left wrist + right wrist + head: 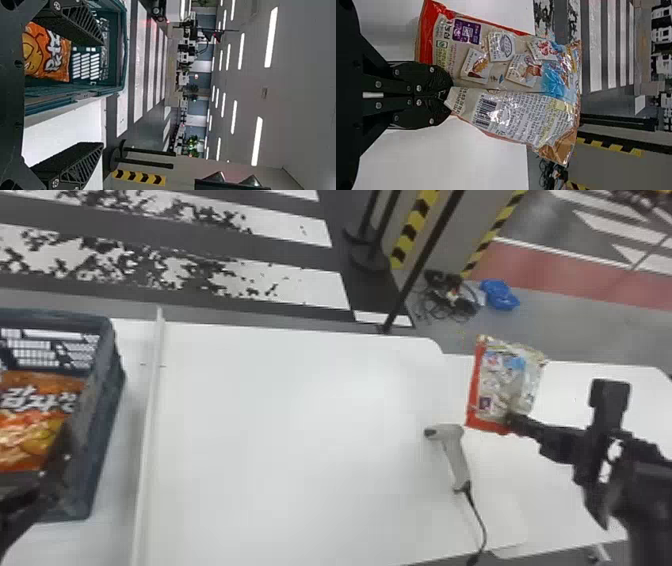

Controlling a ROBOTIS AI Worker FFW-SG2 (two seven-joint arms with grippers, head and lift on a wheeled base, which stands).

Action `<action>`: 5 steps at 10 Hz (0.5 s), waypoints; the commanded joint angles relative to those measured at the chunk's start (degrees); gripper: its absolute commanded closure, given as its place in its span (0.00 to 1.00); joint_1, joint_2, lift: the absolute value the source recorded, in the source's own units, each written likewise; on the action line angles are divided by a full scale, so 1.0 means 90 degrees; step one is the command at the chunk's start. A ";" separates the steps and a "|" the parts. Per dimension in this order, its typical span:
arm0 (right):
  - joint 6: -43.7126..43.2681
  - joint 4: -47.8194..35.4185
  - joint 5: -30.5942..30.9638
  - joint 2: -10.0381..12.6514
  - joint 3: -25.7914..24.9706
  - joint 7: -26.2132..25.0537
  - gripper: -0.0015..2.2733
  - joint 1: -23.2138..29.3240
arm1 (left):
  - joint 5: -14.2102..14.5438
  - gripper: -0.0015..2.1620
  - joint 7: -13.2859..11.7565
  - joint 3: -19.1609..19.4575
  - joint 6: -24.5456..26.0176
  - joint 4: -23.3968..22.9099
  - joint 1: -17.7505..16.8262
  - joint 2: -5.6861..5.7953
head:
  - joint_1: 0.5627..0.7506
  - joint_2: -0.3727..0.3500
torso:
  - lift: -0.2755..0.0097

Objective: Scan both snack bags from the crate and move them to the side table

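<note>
Beyond the desk, a floor with broad black and white stripes (300,287) is stretching away. Two slim black posts with round bases (383,220) are standing near a yellow-and-black striped band (417,220). A tangle of black cables (450,300) is lying on grey floor just beside a crumpled blue bundle (500,295), and a dull red floor strip (575,270) is running behind them. Long white ceiling lights (271,37) are glowing in the left wrist view.
</note>
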 commanded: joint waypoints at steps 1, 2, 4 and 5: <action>-0.0276 0.0509 0.0064 -0.0120 -0.0155 -0.0196 0.99 -0.0062 | -0.0001 0.05 0.0000 0.0000 -0.0001 -0.0028 0.0016 -0.0009 | 0.70 0.03 | 0.70; -0.0530 0.0910 0.0055 -0.0198 -0.0243 -0.0274 0.99 -0.0159 | -0.0001 0.05 0.0000 0.0000 -0.0001 -0.0047 0.0026 -0.0009 | 0.70 0.03 | 0.70; -0.1058 0.1623 0.0045 -0.0344 -0.0311 -0.0557 0.99 -0.0325 | -0.0001 0.05 0.0000 0.0000 -0.0001 -0.0067 0.0055 0.0001 | 0.70 0.03 | 0.70; -0.1272 0.1965 0.0045 -0.0413 -0.0311 -0.0625 0.99 -0.0433 | -0.0001 0.05 -0.0010 0.0010 -0.0001 -0.0067 0.0075 0.0011 | 0.70 0.03 | 0.70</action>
